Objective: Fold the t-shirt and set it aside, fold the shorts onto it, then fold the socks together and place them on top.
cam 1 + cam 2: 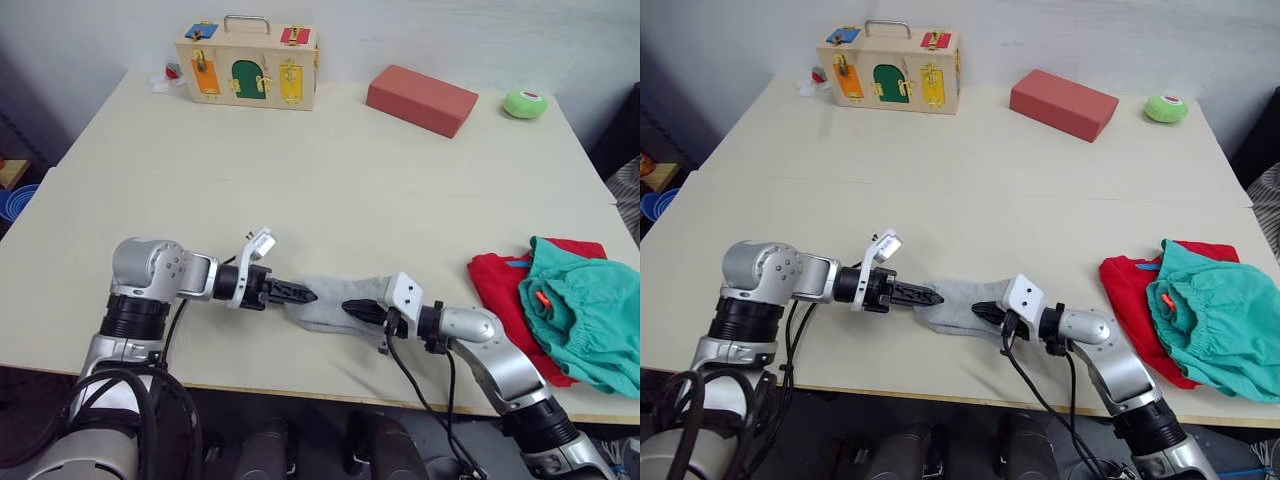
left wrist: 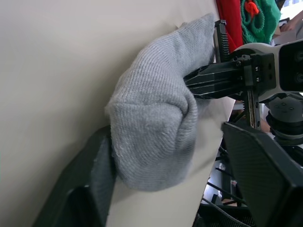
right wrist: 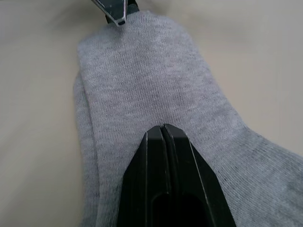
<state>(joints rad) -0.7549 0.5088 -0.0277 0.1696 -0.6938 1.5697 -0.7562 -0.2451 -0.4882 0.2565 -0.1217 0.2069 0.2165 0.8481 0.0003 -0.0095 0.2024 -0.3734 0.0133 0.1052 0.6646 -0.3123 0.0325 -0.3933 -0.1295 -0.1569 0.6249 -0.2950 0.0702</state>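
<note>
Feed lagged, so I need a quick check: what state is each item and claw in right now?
Socks: flat near the table's front edge, between both claws.
T-shirt: folded, under the shorts.
Shorts: folded on the t-shirt.
Left claw: open around the socks' end.
Right claw: shut on the socks.

A pale beige table [image 1: 330, 190] carries everything here. At its far edge stands a wooden latch box [image 1: 248, 70] with a metal handle and small coloured doors; something small and white with a bit of red, maybe a wrapper, lies just beside its left end. A red-brown brick-shaped block [image 1: 421, 99] and a green round object [image 1: 525, 103] lie further right. Near the front edge lie the grey socks [image 1: 335, 303]. At the right, the red t-shirt [image 1: 497, 281] lies flat, the teal shorts [image 1: 590, 310] on top of it.
</note>
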